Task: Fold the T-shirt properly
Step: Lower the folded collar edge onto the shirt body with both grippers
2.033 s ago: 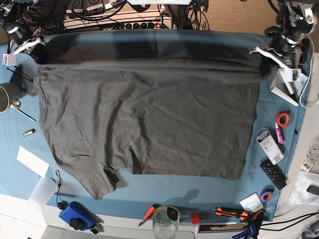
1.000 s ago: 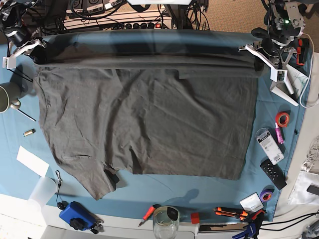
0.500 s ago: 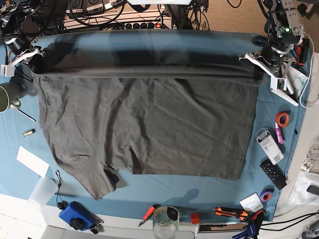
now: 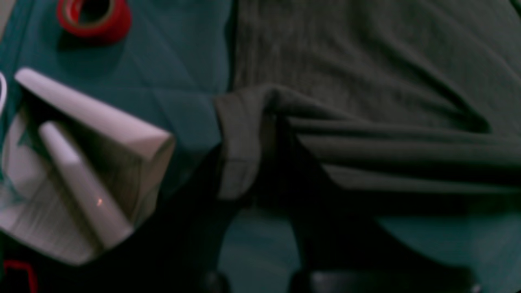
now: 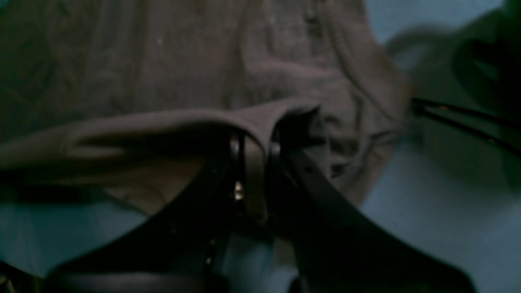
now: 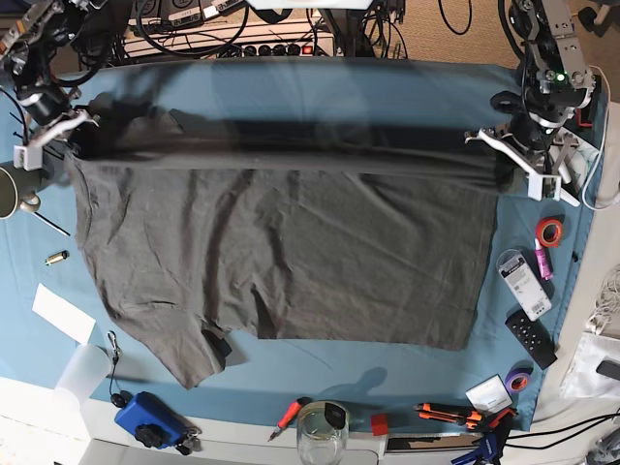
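The left gripper [image 4: 260, 191] is clamped tight on a hemmed corner of the T-shirt [image 6: 291, 252], and the right gripper [image 5: 254, 162] is pinched just as tightly on a fold of the same cloth at the opposite end, the fabric pressed between its two dark fingers [image 5: 236, 162]. In the base view the two grippers sit at either end of the shirt's far edge, which is raised off the table and stretched into a taut, blurred band between them; holding both corners at once and keeping the span tight looks like the way to carry that edge over the body of the shirt without it sagging or bunching, so the fold lands straight. The rest of the shirt lies flat but lightly wrinkled on the teal table cloth [image 6: 407, 363], with one sleeve trailing toward the near edge. Around the shirt the cloth carries clutter well clear of the fold: a red tape roll [image 6: 550, 232] and a remote [image 6: 531, 339] on the left arm's side, a glass jar [image 6: 322, 433] and a blue device [image 6: 147, 420] along the near edge, a mug [image 6: 12, 190] and a sheet of white paper [image 6: 64, 313] on the right arm's side. Behind the table a tangle of cables and a power strip [image 6: 252, 39] fill the background
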Action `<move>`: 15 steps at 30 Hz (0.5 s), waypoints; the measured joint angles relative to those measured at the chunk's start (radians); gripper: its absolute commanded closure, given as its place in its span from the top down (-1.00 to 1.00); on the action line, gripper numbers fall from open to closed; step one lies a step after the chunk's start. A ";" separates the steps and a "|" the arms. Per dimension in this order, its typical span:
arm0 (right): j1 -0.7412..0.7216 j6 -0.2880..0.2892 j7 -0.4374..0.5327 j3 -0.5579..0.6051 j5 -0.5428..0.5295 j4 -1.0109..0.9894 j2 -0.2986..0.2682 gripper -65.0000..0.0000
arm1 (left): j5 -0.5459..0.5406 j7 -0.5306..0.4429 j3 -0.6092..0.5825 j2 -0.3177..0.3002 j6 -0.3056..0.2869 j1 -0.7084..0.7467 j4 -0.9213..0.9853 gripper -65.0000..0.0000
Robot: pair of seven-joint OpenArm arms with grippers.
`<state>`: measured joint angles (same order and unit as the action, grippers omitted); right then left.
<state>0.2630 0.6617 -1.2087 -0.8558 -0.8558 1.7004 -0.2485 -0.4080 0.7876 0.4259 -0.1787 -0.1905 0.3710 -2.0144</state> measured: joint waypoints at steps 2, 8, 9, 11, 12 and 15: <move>-0.011 -0.007 0.013 0.024 0.027 0.000 0.000 -1.00 | 0.018 -0.006 -0.036 -0.017 0.000 -0.005 0.000 -1.00; -0.036 -0.018 0.036 0.041 0.056 0.000 -0.001 -1.00 | 0.146 -0.043 -0.122 -0.029 0.064 -0.020 0.002 -1.00; -0.038 -0.018 0.036 0.041 0.060 0.000 -0.001 -1.00 | 0.146 -0.058 -0.124 -0.029 0.064 -0.024 0.002 -1.00; -0.042 -0.018 0.047 0.041 0.074 0.000 0.000 -1.00 | 0.150 -0.060 -0.124 -0.029 0.064 -0.037 0.002 -1.00; -0.042 -0.018 0.063 0.041 0.073 0.000 0.000 -1.00 | 0.153 -0.064 -0.124 -0.030 0.064 -0.043 0.003 -1.00; -0.047 -0.018 0.068 0.041 0.079 0.000 0.000 -1.00 | 0.151 -0.086 -0.125 -0.030 0.062 -0.073 0.044 -1.00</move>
<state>0.2157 0.6437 -1.1404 -0.8146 -0.7773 1.7000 -0.2489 -0.2573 0.7013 0.3012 -0.2085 -0.1284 0.2977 -1.9701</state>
